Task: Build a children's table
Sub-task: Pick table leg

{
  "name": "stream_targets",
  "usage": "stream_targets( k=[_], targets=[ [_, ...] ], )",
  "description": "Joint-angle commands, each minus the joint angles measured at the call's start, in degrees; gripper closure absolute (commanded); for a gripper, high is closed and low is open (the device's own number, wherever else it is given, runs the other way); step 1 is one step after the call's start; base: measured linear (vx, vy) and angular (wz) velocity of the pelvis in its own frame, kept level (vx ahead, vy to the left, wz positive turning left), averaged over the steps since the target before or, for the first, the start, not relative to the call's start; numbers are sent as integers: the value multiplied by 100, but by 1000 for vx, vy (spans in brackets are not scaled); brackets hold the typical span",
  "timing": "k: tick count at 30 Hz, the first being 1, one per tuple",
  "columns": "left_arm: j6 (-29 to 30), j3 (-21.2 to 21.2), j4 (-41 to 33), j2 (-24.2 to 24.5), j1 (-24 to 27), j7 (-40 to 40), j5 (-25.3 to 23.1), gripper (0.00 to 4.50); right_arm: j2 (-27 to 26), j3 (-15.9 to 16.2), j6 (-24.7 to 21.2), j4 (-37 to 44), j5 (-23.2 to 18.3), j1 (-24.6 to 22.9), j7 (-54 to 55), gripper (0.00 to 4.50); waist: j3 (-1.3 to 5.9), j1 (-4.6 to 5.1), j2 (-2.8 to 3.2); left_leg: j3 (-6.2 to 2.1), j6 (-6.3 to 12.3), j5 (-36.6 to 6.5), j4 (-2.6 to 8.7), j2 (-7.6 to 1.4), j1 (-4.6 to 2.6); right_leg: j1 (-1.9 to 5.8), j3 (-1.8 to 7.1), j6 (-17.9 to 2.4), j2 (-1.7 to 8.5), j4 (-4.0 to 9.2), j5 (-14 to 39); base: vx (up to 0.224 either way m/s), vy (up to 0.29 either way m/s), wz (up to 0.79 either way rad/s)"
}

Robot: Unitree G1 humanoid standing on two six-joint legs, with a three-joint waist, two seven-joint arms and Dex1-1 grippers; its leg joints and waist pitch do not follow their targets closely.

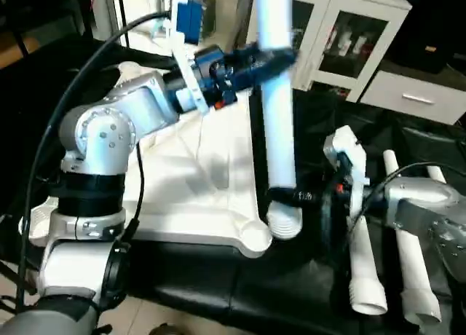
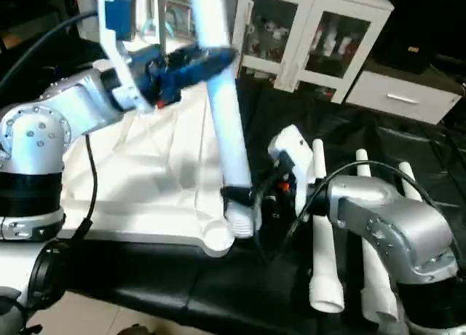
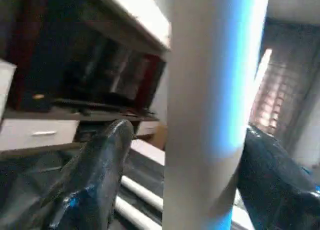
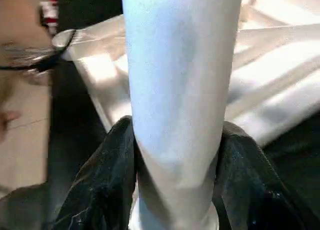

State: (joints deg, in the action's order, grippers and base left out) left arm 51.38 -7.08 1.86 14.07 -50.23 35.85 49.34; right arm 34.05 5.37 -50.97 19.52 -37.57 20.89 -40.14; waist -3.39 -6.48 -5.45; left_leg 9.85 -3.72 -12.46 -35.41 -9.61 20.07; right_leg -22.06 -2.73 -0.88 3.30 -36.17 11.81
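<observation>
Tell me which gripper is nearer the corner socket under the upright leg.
Right. The right gripper clamps the upright leg low down, just above the corner socket of the table top. The left gripper brackets the same leg much higher up.

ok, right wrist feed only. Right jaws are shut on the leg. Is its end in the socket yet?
Observer: No. The leg's ribbed end is beside the tabletop's near corner socket, not in it.
Operator: Left arm?
Observer: The left gripper straddles the leg high up; one finger stands off it.
Operator: Spare legs?
Observer: Three spare legs lie on the black mat by the right forearm.
</observation>
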Motion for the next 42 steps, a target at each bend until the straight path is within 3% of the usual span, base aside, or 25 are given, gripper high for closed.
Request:
stream_targets(
  k=[1,3,7,11,12,16,17,21,22,26,27,30,36,39,42],
  targets=[
    [268,0,-374,-148,58,-347,149,85,17,29,121,-17,150,186,137,263,375,-13,64,-137,-269,-67,416,-363,-32,330,296,-1316,525,288,-93,0,0,0],
    [421,57,-547,-325,100,-719,103,56,-19,140,164,-28,291,250,196,264,368,-1,60,-124,-251,-94,411,-360,-33,320,302,-1312,511,301,-54,0,0,0],
    [497,117,-595,-523,103,-1076,55,38,-143,235,196,-115,435,352,325,264,349,-9,60,-123,-212,-219,421,-355,-34,314,312,-1200,521,348,305,0,0,0],
    [612,39,-613,-601,96,-1295,141,17,-196,224,181,-128,474,365,352,264,354,-7,64,-128,-227,-203,419,-348,-37,308,310,-1087,504,351,291,0,0,0],
    [640,26,-631,-608,99,-1319,151,47,-203,219,169,-125,465,365,350,264,354,-5,70,-128,-224,-189,420,-342,-32,310,310,-1083,502,351,259,0,0,0],
    [731,-86,-606,-662,49,-1434,195,55,-206,217,152,-107,463,347,305,264,359,-1,78,-129,-215,-146,417,-342,-32,312,306,-1114,496,338,108,0,0,0],
    [739,-96,-601,-667,42,-1446,202,88,-207,219,155,-109,468,345,302,264,359,-2,73,-129,-213,-156,416,-340,-30,317,307,-1122,498,342,112,0,0,0],
    [778,-137,-515,-665,-3,-1556,211,103,-220,213,160,-132,493,349,297,264,352,2,76,-130,-216,-227,423,-343,-33,309,308,-1090,498,355,252,0,0,0],
    [776,-135,-510,-666,0,-1581,193,133,-224,208,165,-133,507,346,297,264,352,3,77,-132,-218,-227,424,-345,-34,308,308,-1074,499,358,267,0,0,0],
    [821,-138,-493,-684,28,-1680,126,151,-229,180,174,-155,527,355,304,264,354,5,77,-131,-215,-208,422,-343,-37,303,308,-1067,498,356,242,0,0,0],
    [818,-145,-487,-690,31,-1693,116,178,-228,178,175,-159,530,357,303,264,354,3,78,-132,-217,-201,424,-344,-36,304,307,-1071,497,356,234,0,0,0],
    [824,-203,-436,-704,4,-1774,120,190,-231,169,176,-163,538,363,302,264,354,4,75,-132,-208,-177,422,-342,-33,309,307,-1075,496,351,197,0,0,0],
    [837,-220,-318,-654,-61,-1855,74,258,-288,134,224,-205,583,378,359,264,347,7,83,-134,-215,-263,430,-344,-40,294,309,-1025,497,372,352,0,0,0],
    [848,-218,-237,-629,-158,-1823,68,266,-394,-24,136,-261,367,383,338,192,348,13,57,-134,-204,-272,433,-343,-38,294,306,-1026,500,373,376,0,0,0],
    [874,-165,-204,-580,-247,-1721,93,272,-430,-186,44,-274,131,389,242,177,352,-4,73,-131,-193,-210,428,-346,-49,283,305,-1053,500,357,300,0,0,0]
  ],
)
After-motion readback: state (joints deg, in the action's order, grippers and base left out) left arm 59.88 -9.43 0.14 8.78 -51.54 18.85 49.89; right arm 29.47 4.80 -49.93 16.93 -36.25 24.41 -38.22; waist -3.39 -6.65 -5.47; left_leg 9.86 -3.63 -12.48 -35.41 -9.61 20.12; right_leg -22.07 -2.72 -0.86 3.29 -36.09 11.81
